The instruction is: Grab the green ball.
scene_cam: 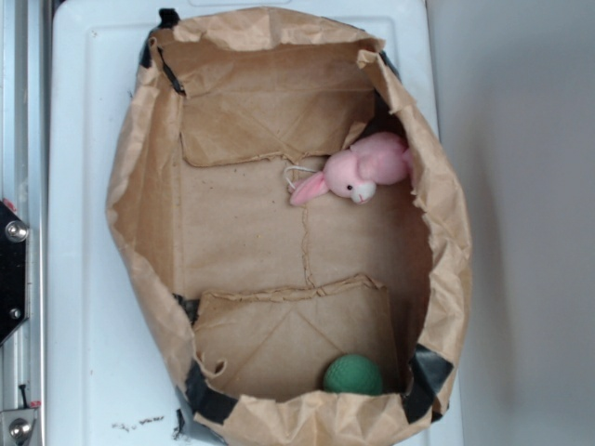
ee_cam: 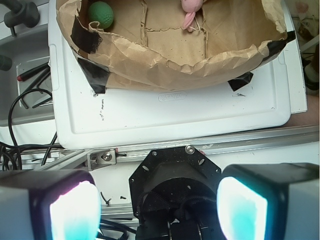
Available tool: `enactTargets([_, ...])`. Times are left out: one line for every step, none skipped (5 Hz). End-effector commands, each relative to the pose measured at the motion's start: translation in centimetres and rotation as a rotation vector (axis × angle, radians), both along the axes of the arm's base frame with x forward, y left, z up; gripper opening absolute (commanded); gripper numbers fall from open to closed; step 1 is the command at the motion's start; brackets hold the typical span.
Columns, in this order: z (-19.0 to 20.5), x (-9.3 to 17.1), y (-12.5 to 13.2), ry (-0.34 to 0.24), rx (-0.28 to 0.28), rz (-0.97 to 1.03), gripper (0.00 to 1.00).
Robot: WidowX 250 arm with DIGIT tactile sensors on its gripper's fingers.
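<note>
The green ball (scene_cam: 353,375) is small, round and dark green. It lies inside the brown paper bag (scene_cam: 139,214), on a folded flap at the near end by the rim. The wrist view has the green ball (ee_cam: 101,14) at the top left, in a corner of the paper bag (ee_cam: 165,62). My gripper (ee_cam: 159,207) is open, its two glowing pads wide apart with nothing between them. It sits well back from the bag, over the robot's black base (ee_cam: 175,185). No part of the gripper appears in the exterior view.
A pink plush bunny (scene_cam: 358,172) lies by the bag's right wall at the far end; the bunny (ee_cam: 192,10) shows partly in the wrist view. The bag rests on a white tray (scene_cam: 79,279). Black cables (ee_cam: 25,105) and a metal rail (ee_cam: 150,152) lie beside the tray.
</note>
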State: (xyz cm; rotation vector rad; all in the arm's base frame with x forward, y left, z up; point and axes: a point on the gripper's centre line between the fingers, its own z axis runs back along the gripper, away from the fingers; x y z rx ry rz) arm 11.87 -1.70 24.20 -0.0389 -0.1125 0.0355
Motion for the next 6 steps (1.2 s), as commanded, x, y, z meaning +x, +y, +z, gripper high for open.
enactTargets([0.0, 0.0, 0.0, 0.000, 0.000, 0.000, 1.00])
enactTargets([-1.2, 4.6, 0.6, 0.000, 0.024, 0.081, 1.00])
enactTargets([-1.4, 7.6, 2.0, -0.036, 0.085, 0.186, 1.00])
enactTargets([-2.4, 9.6, 3.3, -0.033, 0.115, 0.185, 1.00])
enactTargets([-3.9, 11.5, 4.4, -0.061, 0.188, 0.113, 1.00])
enactTargets([-6.1, 13.5, 4.3, -0.056, 0.195, -0.139, 1.00])
